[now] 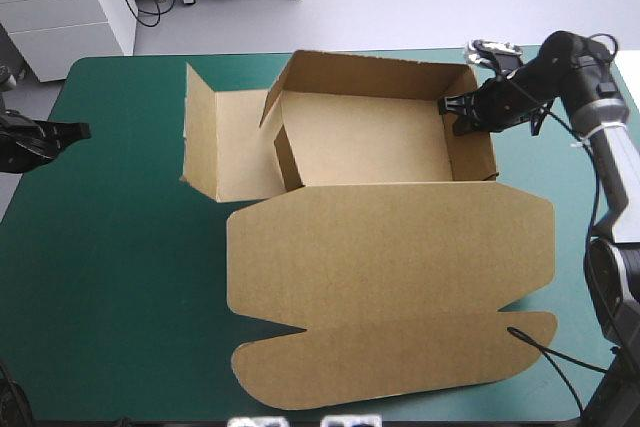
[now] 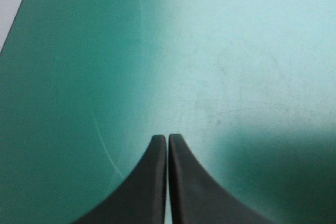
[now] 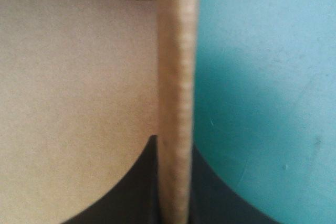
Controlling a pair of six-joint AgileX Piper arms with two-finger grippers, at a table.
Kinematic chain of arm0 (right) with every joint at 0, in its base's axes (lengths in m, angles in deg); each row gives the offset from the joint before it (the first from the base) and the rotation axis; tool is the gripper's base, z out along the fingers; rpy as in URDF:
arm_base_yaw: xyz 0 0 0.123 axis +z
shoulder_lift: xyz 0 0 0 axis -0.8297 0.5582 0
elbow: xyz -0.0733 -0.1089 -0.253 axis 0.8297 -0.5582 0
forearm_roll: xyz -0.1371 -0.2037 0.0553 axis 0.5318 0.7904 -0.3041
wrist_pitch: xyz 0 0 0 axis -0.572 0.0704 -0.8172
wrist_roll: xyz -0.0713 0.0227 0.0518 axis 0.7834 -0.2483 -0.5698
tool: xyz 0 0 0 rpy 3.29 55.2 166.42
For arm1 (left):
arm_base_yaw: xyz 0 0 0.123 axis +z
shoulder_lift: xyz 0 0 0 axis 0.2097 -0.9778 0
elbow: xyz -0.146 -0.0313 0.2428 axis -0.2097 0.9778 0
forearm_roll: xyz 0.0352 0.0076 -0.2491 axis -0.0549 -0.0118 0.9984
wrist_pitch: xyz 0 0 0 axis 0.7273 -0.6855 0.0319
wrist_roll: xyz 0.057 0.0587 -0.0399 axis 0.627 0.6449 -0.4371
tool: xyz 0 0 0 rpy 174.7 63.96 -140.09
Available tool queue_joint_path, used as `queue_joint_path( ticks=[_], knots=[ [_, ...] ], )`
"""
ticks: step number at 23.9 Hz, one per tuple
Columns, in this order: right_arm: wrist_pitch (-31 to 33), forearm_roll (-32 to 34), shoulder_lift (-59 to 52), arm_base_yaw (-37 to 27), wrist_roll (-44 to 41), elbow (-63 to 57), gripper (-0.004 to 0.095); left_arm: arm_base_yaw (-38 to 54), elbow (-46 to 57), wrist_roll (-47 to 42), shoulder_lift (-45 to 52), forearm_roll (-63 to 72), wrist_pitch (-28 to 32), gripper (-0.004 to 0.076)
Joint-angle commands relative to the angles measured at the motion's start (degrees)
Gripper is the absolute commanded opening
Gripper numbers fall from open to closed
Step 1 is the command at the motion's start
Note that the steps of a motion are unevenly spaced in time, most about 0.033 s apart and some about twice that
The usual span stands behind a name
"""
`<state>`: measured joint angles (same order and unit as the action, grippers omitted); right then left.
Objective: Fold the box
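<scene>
Across the teal-green tabletop [image 1: 120, 247], the right black-finned tool [image 1: 455, 112] pinches the brown cardboard box [image 1: 390, 237] by one wall; tugging could collapse it. Left tool [image 2: 167, 142] sits closed, empty.

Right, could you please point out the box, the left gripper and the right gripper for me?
box [image 1: 390, 247], high view: on its flat lid panel.
left gripper [image 2: 167, 139], left wrist view: where its shut fingertips meet.
right gripper [image 1: 452, 117], high view: between its fingertips, at the box's right wall.
</scene>
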<state>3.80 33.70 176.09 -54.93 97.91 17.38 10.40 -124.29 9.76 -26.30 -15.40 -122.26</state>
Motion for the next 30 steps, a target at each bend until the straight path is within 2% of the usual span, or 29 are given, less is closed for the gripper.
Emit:
queue_joint_path(
  ticks=[1,4,7,12,16,22,26,30],
  knots=[
    [0.2,-12.5,-5.3,-4.2,3.4,1.7,-0.0019,1.3,-1.5,3.3,1.7,11.1,2.8,-0.0008],
    [0.7,-19.7,-6.5,-6.1,6.5,1.7,-0.0019,1.2,-1.5,6.2,0.8,20.8,1.3,-0.0008],
    [0.6,-22.8,-7.3,-5.8,7.7,1.7,-0.0019,1.0,-1.5,12.2,-0.7,36.6,-2.3,-0.0008],
    [-0.2,-24.7,-7.4,-4.5,7.7,1.7,-0.0017,-4.3,-1.5,14.1,-1.1,43.6,-3.9,-0.0008],
    [-2.1,-23.8,-7.4,-1.2,7.7,1.7,-0.0017,-9.1,-1.5,15.1,-1.0,43.8,-6.1,-0.0008],
    [-6.7,-16.6,-7.4,4.1,4.7,1.7,-0.0017,-9.3,-1.5,17.6,-0.8,47.1,-12.6,-0.0008],
    [-8.8,-12.4,-7.4,6.8,3.1,1.7,-0.0017,-9.3,-1.5,17.8,0.1,47.1,-12.9,-0.0008],
    [-11.4,-12.3,-7.4,8.4,1.7,1.7,-0.0017,-9.3,-1.5,17.8,1.5,46.9,-12.9,-0.0008]
  ],
)
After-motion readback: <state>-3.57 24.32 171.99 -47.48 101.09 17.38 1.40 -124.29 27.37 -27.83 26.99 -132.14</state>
